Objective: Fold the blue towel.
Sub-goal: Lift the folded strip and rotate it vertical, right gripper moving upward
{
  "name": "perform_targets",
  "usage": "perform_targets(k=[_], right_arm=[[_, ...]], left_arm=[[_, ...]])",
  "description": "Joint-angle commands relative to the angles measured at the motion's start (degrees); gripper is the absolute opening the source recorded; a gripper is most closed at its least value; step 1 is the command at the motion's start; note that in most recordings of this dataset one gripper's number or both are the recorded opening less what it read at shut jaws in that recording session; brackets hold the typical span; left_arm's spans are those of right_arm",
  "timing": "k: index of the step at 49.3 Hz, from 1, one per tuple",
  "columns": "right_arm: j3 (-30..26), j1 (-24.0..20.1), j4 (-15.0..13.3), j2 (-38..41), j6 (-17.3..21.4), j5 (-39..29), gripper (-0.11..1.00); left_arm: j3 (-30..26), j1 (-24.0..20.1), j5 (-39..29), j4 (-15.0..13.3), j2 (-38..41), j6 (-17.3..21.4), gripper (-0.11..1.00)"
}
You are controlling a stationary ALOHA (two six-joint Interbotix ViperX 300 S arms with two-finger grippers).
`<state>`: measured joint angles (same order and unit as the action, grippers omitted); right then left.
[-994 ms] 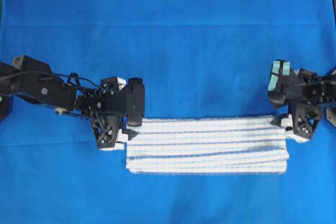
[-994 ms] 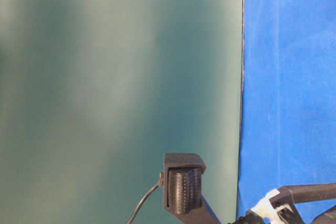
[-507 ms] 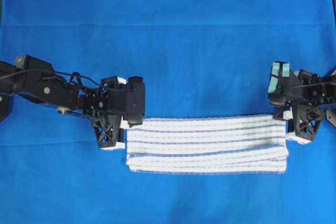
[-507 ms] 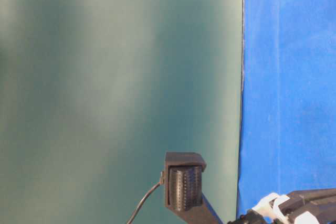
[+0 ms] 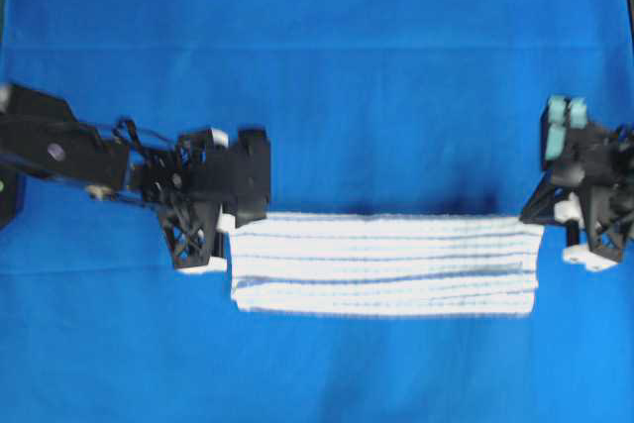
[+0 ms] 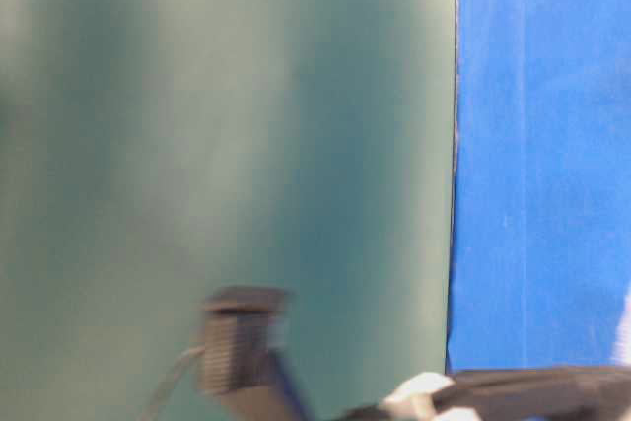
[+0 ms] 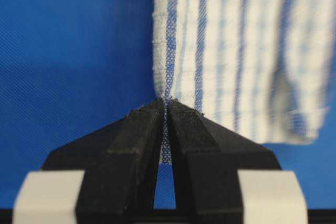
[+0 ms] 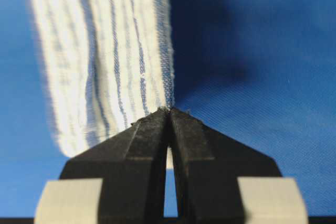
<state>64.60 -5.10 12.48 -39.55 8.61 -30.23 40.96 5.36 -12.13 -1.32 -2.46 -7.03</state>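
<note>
The blue towel [image 5: 384,263] is a long folded band of white cloth with thin blue stripes, stretched left to right over the solid-blue table cover. My left gripper [image 5: 230,223] is shut on its upper left corner; the wrist view shows the hem [image 7: 166,85] pinched between the black fingers [image 7: 137,135]. My right gripper [image 5: 551,213] is shut on the upper right corner, the towel's edge [image 8: 167,85] clamped at the fingertips [image 8: 191,132]. The upper edge looks raised off the cover, casting a shadow behind it. The towel [image 7: 241,51] runs fairly straight between the two grips.
A plain solid-blue cloth [image 5: 327,76] covers the whole table. The table-level view shows a green wall [image 6: 217,125], the blue cover's edge [image 6: 542,145], and a blurred part of the left arm [image 6: 237,347] low in the frame.
Both grippers closed on the towel's upper corners, then lifted a little. The towel now looks longer and tauter. The left arm has moved up; so has the right.
</note>
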Motion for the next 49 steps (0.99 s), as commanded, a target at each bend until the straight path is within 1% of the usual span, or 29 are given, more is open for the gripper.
perform_targets(k=[1,10,16,22,32,40,49], right_arm=[[-2.64,-0.09,-0.09,-3.34,0.09,-2.20,0.01],[-5.98,-0.09,-0.09,-8.96,0.18,-6.68,0.01],[-7.47,-0.09,-0.09,-10.90,0.18,-8.26,0.01],[-7.56,0.09,-0.26,-10.99,0.18,-8.44,0.01],[-7.29,1.49,-2.02,-8.35,0.18,-6.77,0.01],[-7.29,5.54,-4.75,-6.68,0.18,-6.06,0.01],[-8.09,14.24,-8.53,-4.48,0.18,-4.13,0.01]], left_arm=[[-1.49,-0.09,-0.35,-0.09,-4.04,0.18,0.02],[-1.49,-0.09,-0.62,-0.09,-7.47,-0.09,0.02],[-1.49,-0.09,-0.79,-0.09,-9.49,0.09,0.02],[-1.41,-0.09,-0.79,-0.09,-10.20,-0.18,0.02],[-1.76,0.97,0.18,-0.09,-9.84,-0.62,0.02],[-2.64,3.34,2.64,-0.09,-8.96,-0.70,0.02],[-5.36,6.06,5.10,-0.09,-6.77,-0.70,0.02]])
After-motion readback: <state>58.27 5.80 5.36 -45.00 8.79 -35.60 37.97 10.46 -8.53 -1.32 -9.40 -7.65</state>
